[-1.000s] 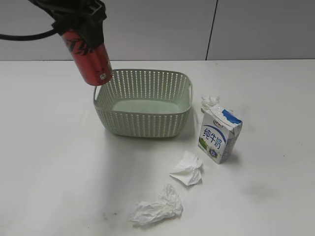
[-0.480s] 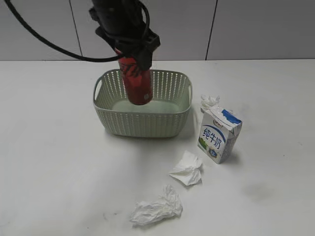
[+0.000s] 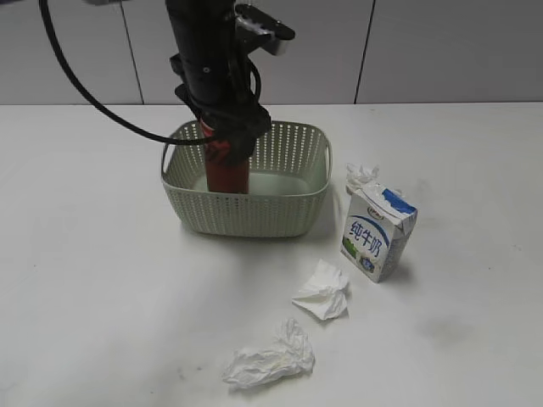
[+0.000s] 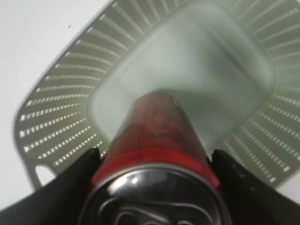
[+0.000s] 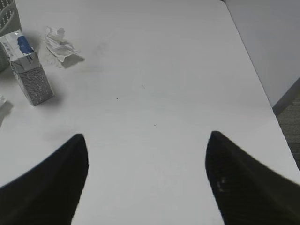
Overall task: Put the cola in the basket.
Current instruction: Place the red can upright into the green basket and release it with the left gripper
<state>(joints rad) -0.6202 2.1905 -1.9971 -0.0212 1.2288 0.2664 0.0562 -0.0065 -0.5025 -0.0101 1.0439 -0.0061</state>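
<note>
The red cola can stands upright inside the pale green basket, near its front left; its foot seems to rest on the basket floor. My left gripper is shut on the can's upper part from above. In the left wrist view the can with its silver top fills the lower middle, my left gripper holds it with a dark finger on each side, and the basket lies below it. My right gripper is open and empty over bare table; it does not show in the exterior view.
A white-and-blue milk carton stands right of the basket, also in the right wrist view. Crumpled tissues lie behind the carton and in front of the basket. The table's right edge shows.
My left gripper carried the cola from above the basket's left rim rightwards over the basket, turned it upright and lowered it inside. Nothing else moved.
</note>
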